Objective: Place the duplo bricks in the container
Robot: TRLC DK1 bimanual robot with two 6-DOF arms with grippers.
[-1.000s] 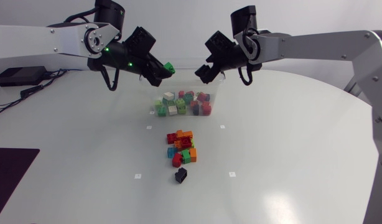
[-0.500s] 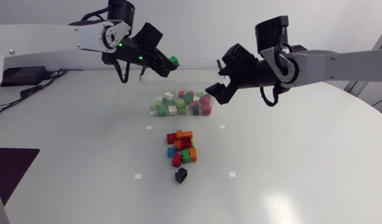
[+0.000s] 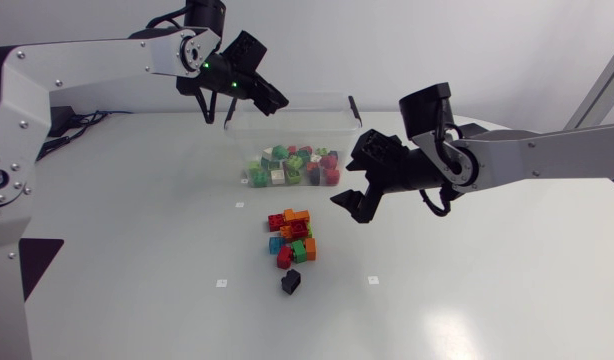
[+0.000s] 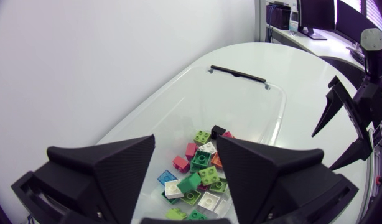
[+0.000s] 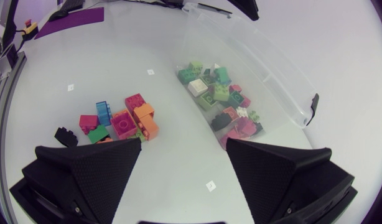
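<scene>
A clear plastic container (image 3: 337,112) stands at the back middle of the table, with several mixed-colour duplo bricks (image 3: 292,165) in it. A loose pile of red, orange, green and blue bricks (image 3: 292,235) lies in front of it, and a single black brick (image 3: 291,283) nearer still. My left gripper (image 3: 272,100) hovers open and empty over the container's back left corner; its wrist view looks down between the fingers (image 4: 110,168) at the container's bricks (image 4: 197,177). My right gripper (image 3: 349,207) hangs open and empty just right of the pile (image 5: 119,121).
A dark purple mat (image 3: 42,262) lies at the table's front left edge. Small white markers (image 3: 221,283) dot the tabletop around the pile. The container's rim (image 5: 265,68) lies ahead and to the left of my right gripper (image 5: 185,144).
My left gripper moved over the container and opened; the green brick it held is gone from its fingers. My right arm swung forward from the container down to beside the pile.
</scene>
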